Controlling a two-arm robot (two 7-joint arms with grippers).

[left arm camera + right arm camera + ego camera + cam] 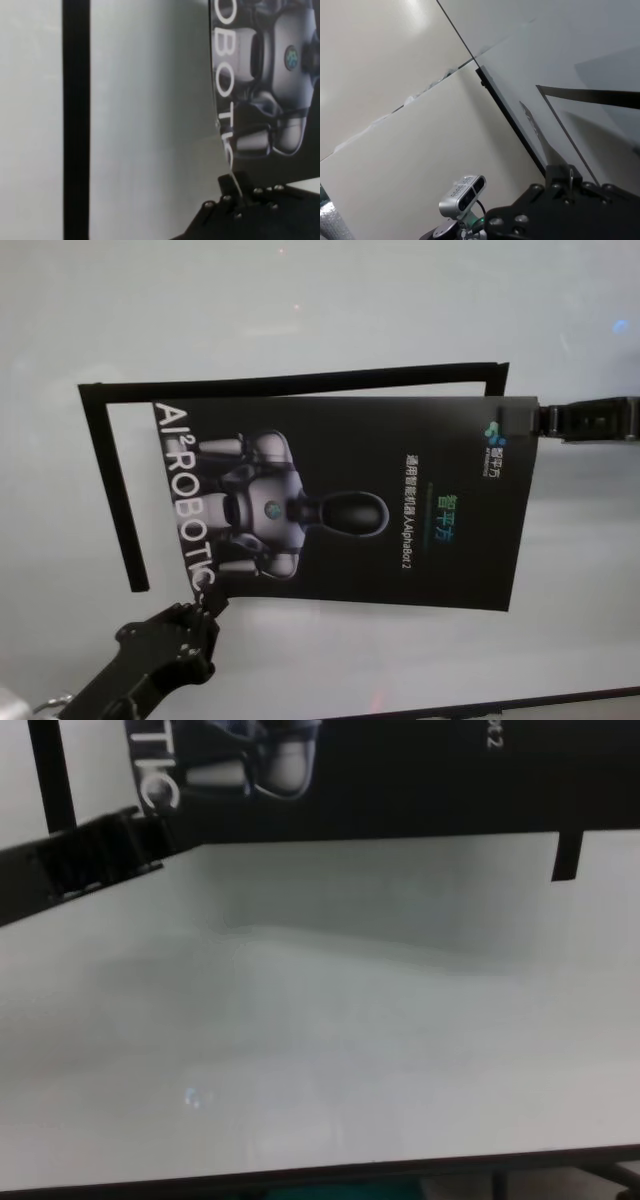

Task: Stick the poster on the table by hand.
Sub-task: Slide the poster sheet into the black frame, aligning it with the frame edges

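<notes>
Head view: the poster is in the middle of the white desk, held by two corners. The left gripper pinches the corner nearest the desk's front left. The right gripper pinches the corner toward the far right. A black tape frame marks the spot, and the poster sits askew to it, so the sticking looks not done yet.

Left wrist view: the left gripper's fingers are pressed together on the poster's curved edge.

Right wrist view: the right gripper's fingers pinch a thin sheet edge.

Chest view: the poster's near edge casts a shadow on the desk, so I think it is lifted.
</notes>
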